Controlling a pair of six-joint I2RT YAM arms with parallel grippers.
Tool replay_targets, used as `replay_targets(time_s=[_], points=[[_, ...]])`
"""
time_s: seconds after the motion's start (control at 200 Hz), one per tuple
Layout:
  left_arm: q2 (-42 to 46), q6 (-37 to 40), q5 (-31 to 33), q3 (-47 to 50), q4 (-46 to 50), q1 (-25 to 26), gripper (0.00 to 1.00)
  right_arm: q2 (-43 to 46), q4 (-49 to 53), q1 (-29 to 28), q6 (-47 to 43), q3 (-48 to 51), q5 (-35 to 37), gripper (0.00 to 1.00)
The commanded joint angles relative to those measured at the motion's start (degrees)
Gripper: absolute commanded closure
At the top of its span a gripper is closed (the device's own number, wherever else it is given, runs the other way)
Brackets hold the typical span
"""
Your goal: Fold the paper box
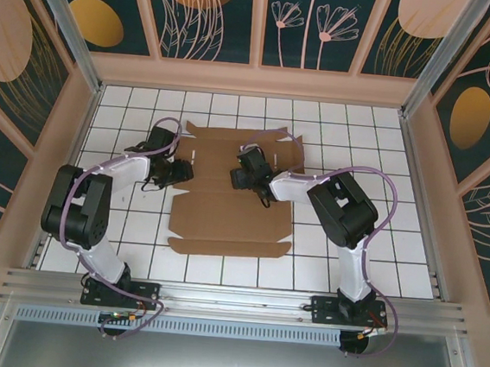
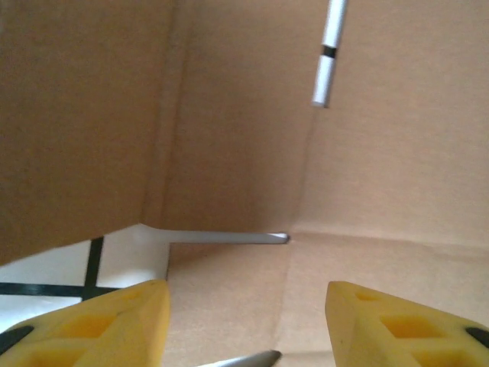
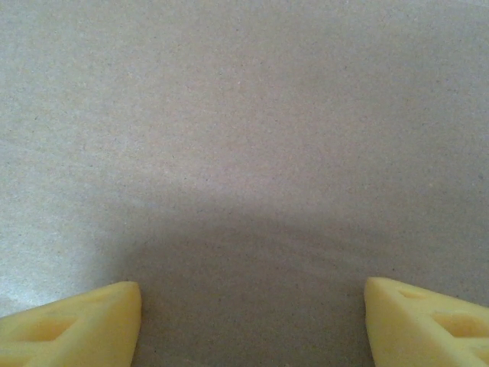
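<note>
Midway across the tiled table [image 1: 378, 248] the paper box [image 1: 224, 220] lies as a flat open sheet, its row of panels running away from my bases and its creases crosswise. My left gripper [image 1: 181, 173] sits at its left edge, jaws apart on nothing, and my right gripper [image 1: 239, 180] hangs wide and empty over the middle panel. I judge the side-flap fold is in hand: next, lift that left flap along its crease while my right pins the sheet
</note>
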State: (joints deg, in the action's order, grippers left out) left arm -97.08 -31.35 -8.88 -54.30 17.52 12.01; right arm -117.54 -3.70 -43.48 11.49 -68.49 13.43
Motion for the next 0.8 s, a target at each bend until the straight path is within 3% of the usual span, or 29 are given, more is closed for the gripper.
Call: replay_targets(time_s=[0.0, 0.11, 0.305, 0.796], points=[[-2.37, 0.41, 4.43, -0.69, 0.46, 0.07, 0.44, -7.74, 14.17, -0.36, 1.96, 4.44, -5.42, 0.25], [-3.3, 0.2, 2.92, -0.22, -0.3, 0.11, 0.43, -7.82, 14.01, -0.45, 2.05, 4.62, -5.61, 0.26], [-3.31, -1.52, -5.32, 1.33, -4.68, 0.11, 0.44, -7.8, 13.93, -0.59, 1.96, 4.68, -5.78, 0.25], [1.71, -4.99, -13.44, 0.43, -7.66, 1.28, 0.48, -7.89, 13.94, -0.72, 2.01, 4.59, -5.92, 0.25]])
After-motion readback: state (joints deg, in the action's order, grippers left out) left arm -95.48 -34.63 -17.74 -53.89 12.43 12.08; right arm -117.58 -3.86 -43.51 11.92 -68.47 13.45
